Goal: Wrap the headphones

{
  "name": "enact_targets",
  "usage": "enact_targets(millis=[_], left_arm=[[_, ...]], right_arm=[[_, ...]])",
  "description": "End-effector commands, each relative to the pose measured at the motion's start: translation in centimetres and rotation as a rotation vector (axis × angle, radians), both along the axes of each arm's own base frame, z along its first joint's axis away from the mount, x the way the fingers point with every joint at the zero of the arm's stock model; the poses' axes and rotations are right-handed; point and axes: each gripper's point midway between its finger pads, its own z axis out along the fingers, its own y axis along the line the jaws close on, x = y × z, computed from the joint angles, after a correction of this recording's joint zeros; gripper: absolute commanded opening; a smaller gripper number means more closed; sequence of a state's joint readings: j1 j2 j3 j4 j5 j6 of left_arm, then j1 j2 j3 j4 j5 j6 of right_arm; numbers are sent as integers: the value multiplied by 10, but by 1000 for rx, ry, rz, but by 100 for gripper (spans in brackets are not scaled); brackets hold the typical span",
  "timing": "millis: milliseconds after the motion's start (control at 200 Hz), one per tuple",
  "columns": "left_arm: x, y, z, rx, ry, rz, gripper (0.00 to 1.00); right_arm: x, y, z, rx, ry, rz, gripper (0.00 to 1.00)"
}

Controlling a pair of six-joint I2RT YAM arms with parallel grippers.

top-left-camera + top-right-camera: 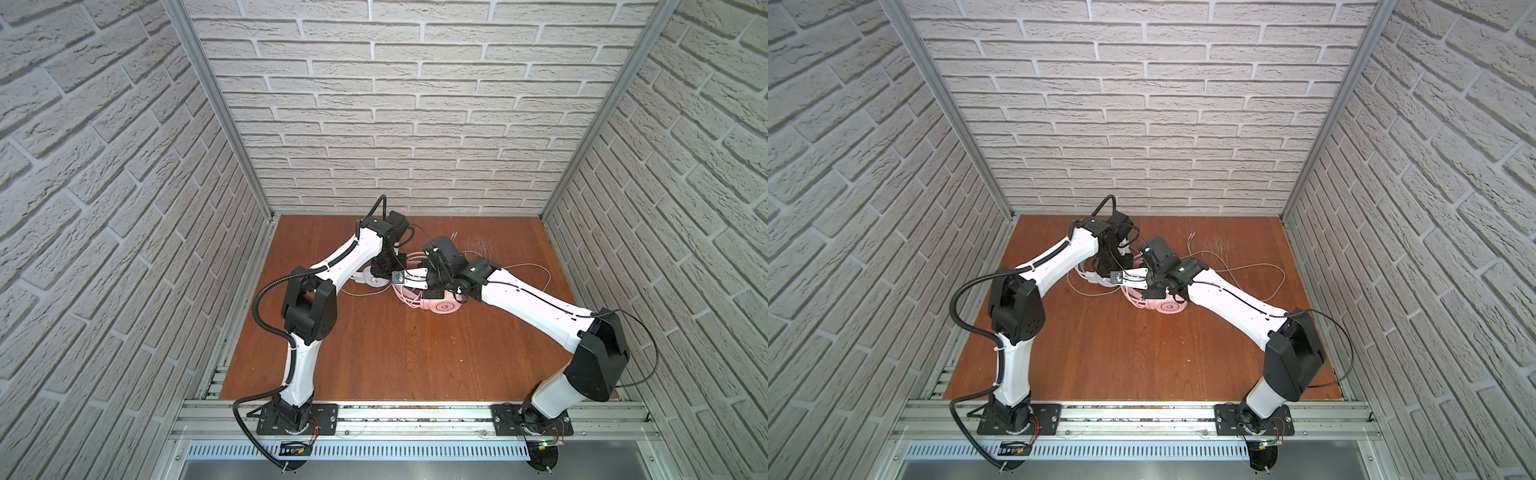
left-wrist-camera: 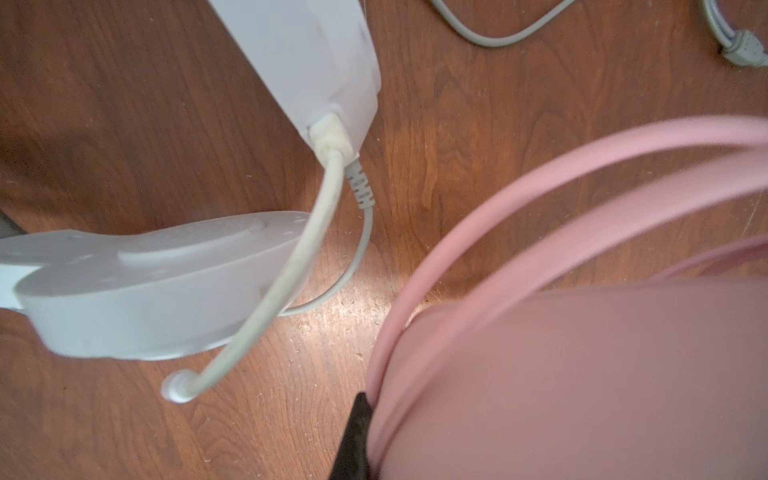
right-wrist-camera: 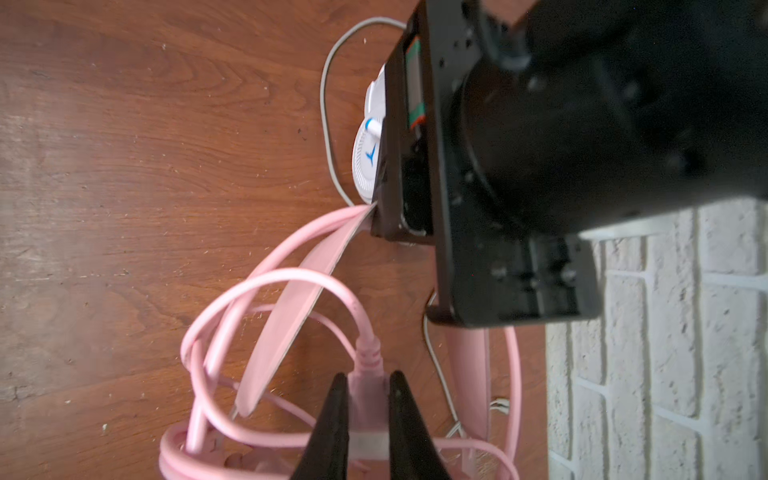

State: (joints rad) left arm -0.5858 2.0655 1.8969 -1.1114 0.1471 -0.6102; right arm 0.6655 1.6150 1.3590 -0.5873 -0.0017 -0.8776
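The pink headphones (image 1: 444,306) lie mid-table in both top views, one cup (image 1: 1169,307) facing up and the pink cord (image 3: 249,291) looped loosely beside it. My left gripper (image 2: 372,405) is shut on their pink headband (image 2: 519,199); only one black finger (image 2: 355,432) shows. My right gripper (image 3: 365,399) is shut on the cord's pink plug (image 3: 368,374), just above the loops. It points left in a top view (image 1: 401,277). The white headphones (image 1: 371,281) lie just left of the pink ones, under the left wrist, with a cup (image 2: 145,286) flat on the wood.
The white set's thin grey cord (image 1: 523,270) sprawls in wide loops over the back right of the wooden table (image 1: 415,365). Its plug end (image 1: 1192,237) lies near the back brick wall (image 1: 395,124). Brick side walls and metal posts close in the table.
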Motion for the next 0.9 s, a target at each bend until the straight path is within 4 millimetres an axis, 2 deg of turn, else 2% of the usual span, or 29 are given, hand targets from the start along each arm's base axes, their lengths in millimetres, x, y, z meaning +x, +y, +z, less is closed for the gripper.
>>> enact_targets(millis=[0,235,510,755,895], left_arm=[[-3,-11,34,-92,-36,-16,0],[-4,-8,38,-99,-31,3,0],[-3,-3,38,-96,-12,33,0],[-4,0,33,-78,18,53,0],[-4,0,31,-73,35,61,0]], right_arm=[[0,-5,-1,5,59,-38,6],[7,-20,-10,-36,111,-92,7],[11,-26,-17,-71,121,-113,16],[14,-23,-8,-36,93,-117,29],[15,-22,-6,-24,95,-121,31]])
